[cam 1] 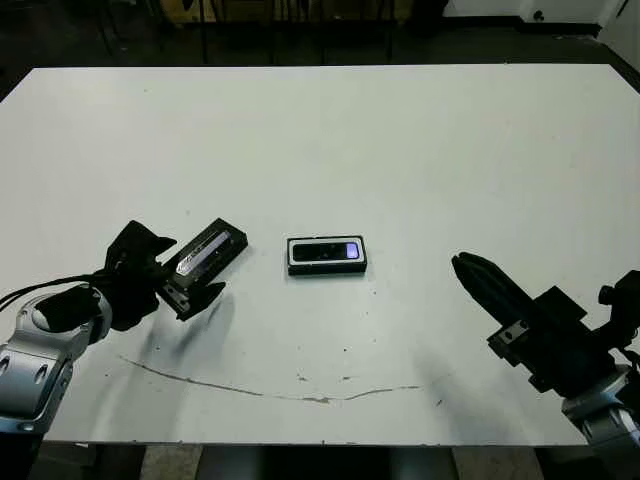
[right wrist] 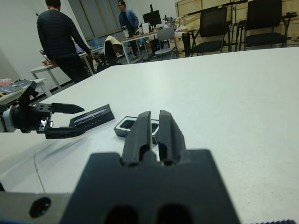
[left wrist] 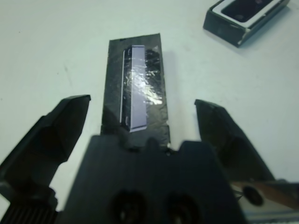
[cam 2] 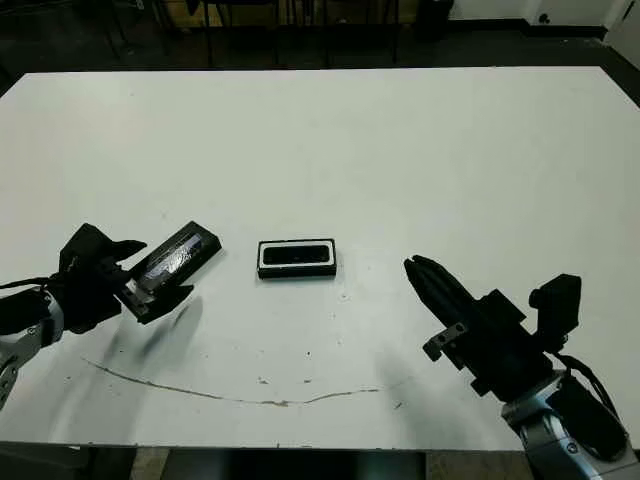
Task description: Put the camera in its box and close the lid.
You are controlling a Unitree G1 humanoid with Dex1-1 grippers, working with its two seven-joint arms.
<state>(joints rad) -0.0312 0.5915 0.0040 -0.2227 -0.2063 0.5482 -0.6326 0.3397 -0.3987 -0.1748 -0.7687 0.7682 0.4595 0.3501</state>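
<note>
The box (cam 1: 327, 269), black outside with a white lining, lies at the table's centre. The camera (cam 1: 322, 252) rests inside it, its bluish patch towards the right. Left of the box is the lid (cam 1: 214, 245), flat and black with a silvery strip (left wrist: 138, 88), angled towards the box. My left gripper (cam 1: 193, 266) is open, with one finger (left wrist: 60, 126) on each side of the lid's near end and a clear gap to each. My right gripper (cam 1: 462, 265) hovers to the right of the box, shut on nothing and pointing towards it (right wrist: 156, 114).
A thin dark scratch (cam 1: 270, 390) runs across the table near its front edge. Beyond the far edge, the right wrist view shows two people (right wrist: 58, 37), desks and black chairs (right wrist: 210, 28).
</note>
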